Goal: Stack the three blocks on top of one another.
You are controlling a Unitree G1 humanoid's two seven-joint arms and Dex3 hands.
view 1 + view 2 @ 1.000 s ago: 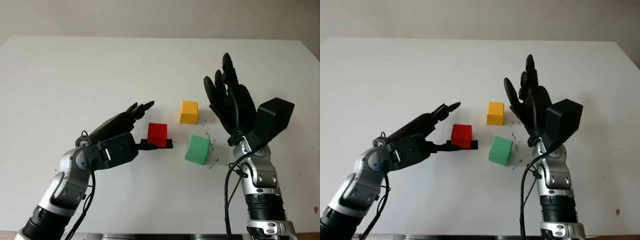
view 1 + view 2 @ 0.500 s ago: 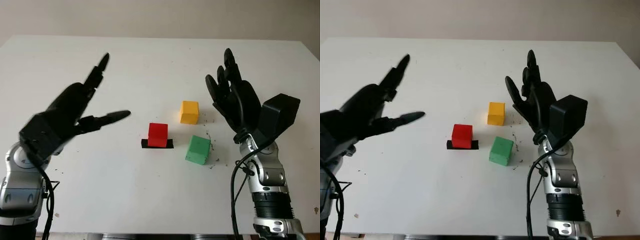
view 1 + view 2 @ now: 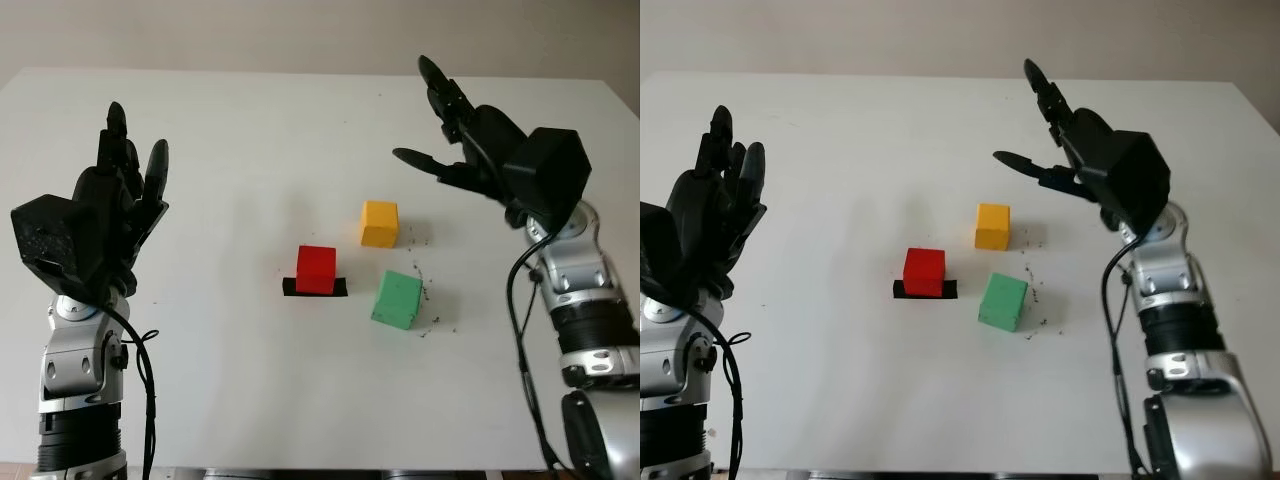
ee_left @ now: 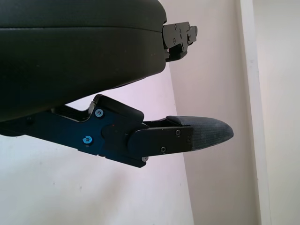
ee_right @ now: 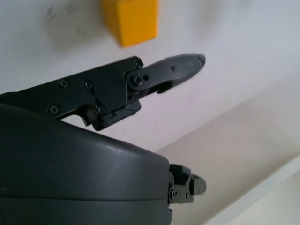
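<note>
While none of the three cubes is stacked yet, the green wooden cube [image 3: 397,299] lies nearest on the white bench [image 3: 250,380], tilted a little. Just left of it, apart, the red wooden cube [image 3: 316,268] sits on a strip of black tape [image 3: 314,289]. Beyond them lies the yellow wooden cube [image 3: 379,223], near both, touching neither. At the left, the left robot hand [image 3: 112,210] is raised off the bench, released and holding nothing. Farthest, the right robot hand [image 3: 470,145] hangs above the bench beyond the yellow cube, likewise released.
</note>
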